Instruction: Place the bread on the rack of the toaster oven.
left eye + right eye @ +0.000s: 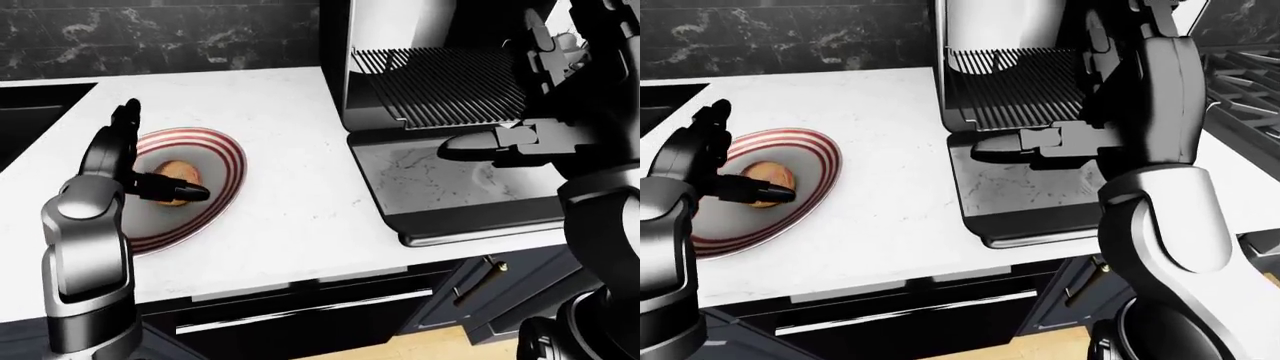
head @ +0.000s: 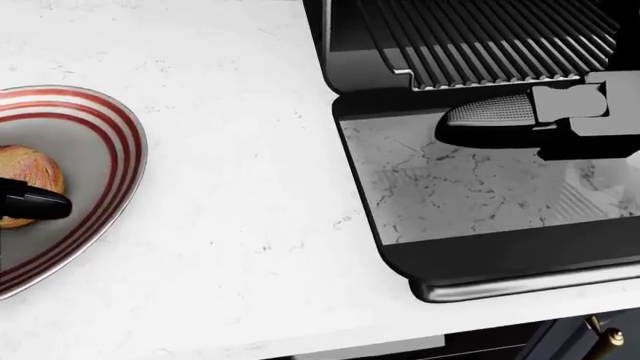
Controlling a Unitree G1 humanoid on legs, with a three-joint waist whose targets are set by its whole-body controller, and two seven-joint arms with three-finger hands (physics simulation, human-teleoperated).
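A: Nearest us?

B: Dark drawers (image 1: 300, 311) under the counter (image 1: 290, 187) edge. On the white top at left sits a striped plate (image 1: 225, 161), and the bread (image 1: 175, 174) lies on it, a round brown bun.

A: Is the left hand (image 1: 135, 161) on it?

B: It stands over the plate with the fingers spread. One dark finger (image 1: 170, 187) lies across the bread's near side, another points up toward the far wall. Nothing closes round the bread (touching or just above, I cannot tell).

A: And on the right?

B: The oven (image 1: 370, 67) door (image 2: 470, 202) is dropped flat, its glass reflecting marble. The right hand (image 1: 510, 142) hovers over the door's far part, just near of the rack (image 1: 450, 86), one finger (image 2: 490, 120) stretched out to the left, holding nothing.

A: Beyond that?

B: The ribbed rack, bare, partly drawn out of the oven; then black marble wall (image 1: 150, 34).
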